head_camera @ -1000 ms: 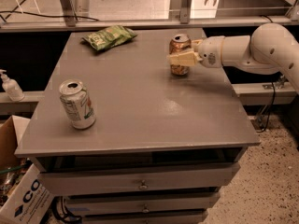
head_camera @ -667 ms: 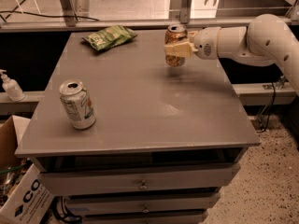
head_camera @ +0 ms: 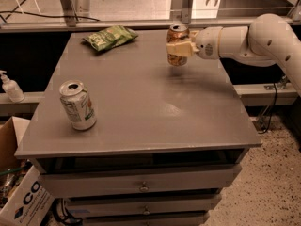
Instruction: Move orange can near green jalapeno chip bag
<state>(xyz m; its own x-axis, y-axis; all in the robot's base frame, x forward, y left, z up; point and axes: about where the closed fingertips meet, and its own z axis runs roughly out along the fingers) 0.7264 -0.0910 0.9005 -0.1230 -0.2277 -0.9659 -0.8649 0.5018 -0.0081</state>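
The orange can (head_camera: 177,56) is upright and lifted a little above the grey table (head_camera: 141,107), at the far right. My gripper (head_camera: 180,48) comes in from the right on a white arm and is shut on the can's middle. The green jalapeno chip bag (head_camera: 110,36) lies flat at the table's far left, well to the left of the can.
A white and green can (head_camera: 77,105) stands near the table's front left. Drawers (head_camera: 141,185) are below the tabletop. A cardboard box (head_camera: 23,201) sits on the floor at left, and a soap bottle (head_camera: 10,86) on a ledge at left.
My gripper has lifted the orange can off the table and carried it left and toward the far edge, closer to the chip bag.
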